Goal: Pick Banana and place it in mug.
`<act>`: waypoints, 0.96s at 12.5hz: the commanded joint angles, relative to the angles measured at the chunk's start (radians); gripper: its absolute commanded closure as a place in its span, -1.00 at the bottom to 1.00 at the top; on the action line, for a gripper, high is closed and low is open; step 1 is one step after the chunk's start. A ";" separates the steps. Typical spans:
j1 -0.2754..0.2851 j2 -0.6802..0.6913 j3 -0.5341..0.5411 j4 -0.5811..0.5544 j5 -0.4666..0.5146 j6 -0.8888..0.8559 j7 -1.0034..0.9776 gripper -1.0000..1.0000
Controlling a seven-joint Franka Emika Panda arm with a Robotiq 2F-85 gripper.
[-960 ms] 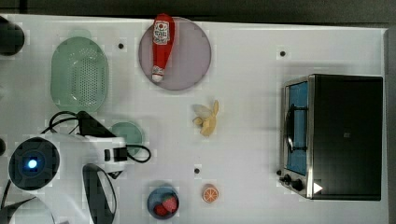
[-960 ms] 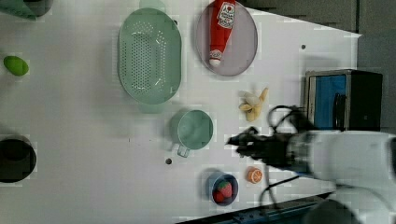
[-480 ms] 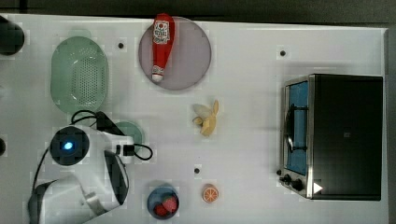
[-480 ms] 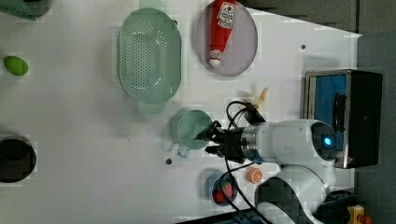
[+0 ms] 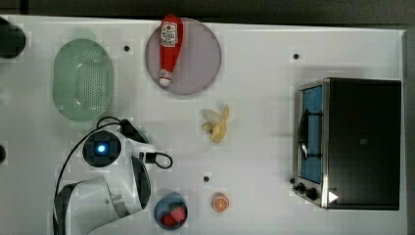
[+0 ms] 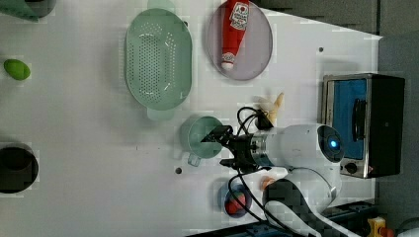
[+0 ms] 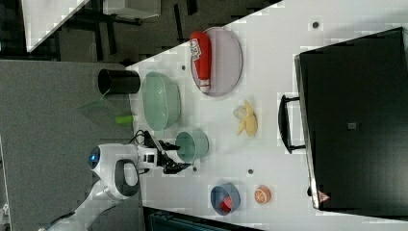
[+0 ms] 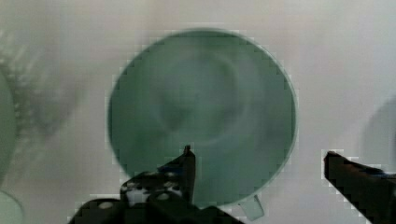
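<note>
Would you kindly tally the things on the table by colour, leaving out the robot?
Green: 3, basket, mug, lime
Red: 2, ketchup bottle, strawberry
Yellow: 1, banana
Orange: 1, orange slice
Blue: 1, bowl
Purple: 1, plate
Black: 3, toaster oven, two cups
Total: 12

Matt white table (image 5: 254,147) — perforated plastic-looking basket (image 5: 83,78), glossy red ketchup bottle (image 5: 169,46), metal-fronted oven (image 5: 350,142).

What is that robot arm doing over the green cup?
The robot arm's pincer hangs over the teal mug with its jaws wide apart and nothing between them. The mug looks empty inside. The toy banana lies on the white table, apart from the arm, between the purple plate with the ketchup bottle and the toy oven. So the banana has not been put in the mug.
</note>
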 commanded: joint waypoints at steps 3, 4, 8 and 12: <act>-0.019 -0.162 -0.059 0.074 0.004 -0.024 0.027 -1.00; -0.025 -0.213 -0.086 0.094 0.003 -0.090 -0.010 -1.00; -0.050 -0.365 -0.239 0.254 0.003 -0.434 -0.082 -1.00; -0.064 -0.391 -0.407 0.490 -0.056 -0.777 -0.259 -1.00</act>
